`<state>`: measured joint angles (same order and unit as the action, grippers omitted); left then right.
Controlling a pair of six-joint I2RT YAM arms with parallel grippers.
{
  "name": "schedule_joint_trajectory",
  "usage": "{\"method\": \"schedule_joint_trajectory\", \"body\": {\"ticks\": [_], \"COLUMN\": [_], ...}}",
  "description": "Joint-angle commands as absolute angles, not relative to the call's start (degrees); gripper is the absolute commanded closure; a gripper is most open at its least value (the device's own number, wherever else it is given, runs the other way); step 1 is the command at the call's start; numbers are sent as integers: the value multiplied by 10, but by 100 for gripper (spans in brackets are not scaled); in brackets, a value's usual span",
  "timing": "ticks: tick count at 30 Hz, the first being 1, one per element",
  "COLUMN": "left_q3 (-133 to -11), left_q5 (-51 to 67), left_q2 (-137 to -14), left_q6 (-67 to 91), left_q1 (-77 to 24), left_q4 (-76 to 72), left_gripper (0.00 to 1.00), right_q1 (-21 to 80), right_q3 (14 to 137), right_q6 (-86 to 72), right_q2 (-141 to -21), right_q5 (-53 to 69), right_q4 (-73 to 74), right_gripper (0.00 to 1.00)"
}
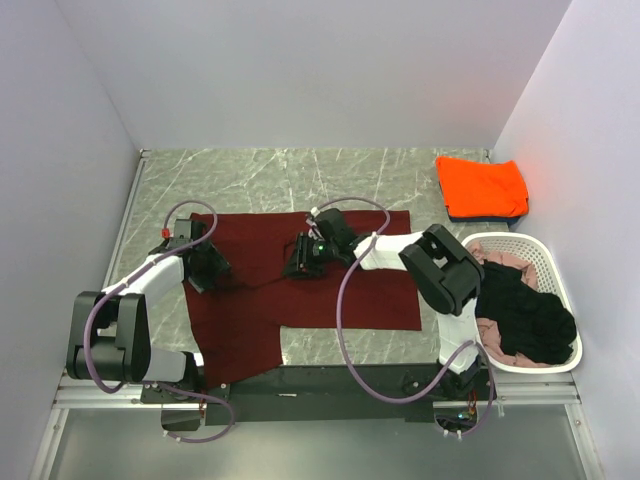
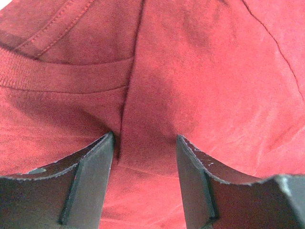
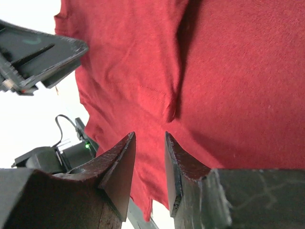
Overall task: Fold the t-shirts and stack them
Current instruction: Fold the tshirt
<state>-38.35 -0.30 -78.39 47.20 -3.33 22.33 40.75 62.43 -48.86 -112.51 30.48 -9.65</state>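
Top external view, dark maroon t-shirt (image 1: 380, 300) laid out, creased, left fingers (image 2: 90, 181) spread, right fingers (image 3: 119, 167) narrowly apart

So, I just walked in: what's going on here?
Two arms are working a dark maroon t-shirt spread on the table. The left claw stands open over a crease; the right claw sits mid-shirt, jaws narrow, grip unclear. An orange shirt lies folded far right; a black shirt and a pink shirt wait in the basket.

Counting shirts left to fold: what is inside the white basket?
A black shirt lies on top in the basket, with pale pink cloth showing beneath it. Anything deeper is covered.
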Motion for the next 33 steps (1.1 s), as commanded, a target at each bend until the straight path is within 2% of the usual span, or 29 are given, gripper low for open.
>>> {"method": "schedule_joint_trajectory", "body": {"ticks": [1, 15, 18, 22, 27, 33], "left_q3": [-387, -391, -395, -391, -388, -393], "left_q5": [24, 38, 37, 31, 39, 44], "left_q2": [-787, -747, -742, -733, -744, -750], "left_q6": [461, 460, 458, 452, 447, 443], "left_q1": [-33, -33, -33, -33, -33, -33], "left_q4": [215, 246, 256, 255, 250, 244], "left_gripper": [41, 40, 40, 39, 39, 38], "right_q1": [413, 414, 414, 415, 414, 413], "right_q3": [647, 655, 656, 657, 655, 659], "right_q6": [-513, -533, -534, -535, -533, -529], "right_q2": [-1146, -1185, -1186, -1176, -1158, -1138], "right_q5": [302, 297, 301, 305, 308, 308], "right_q4": [-121, -154, -159, -160, -156, -150], "right_gripper": [62, 64, 68, 84, 99, 100]}}
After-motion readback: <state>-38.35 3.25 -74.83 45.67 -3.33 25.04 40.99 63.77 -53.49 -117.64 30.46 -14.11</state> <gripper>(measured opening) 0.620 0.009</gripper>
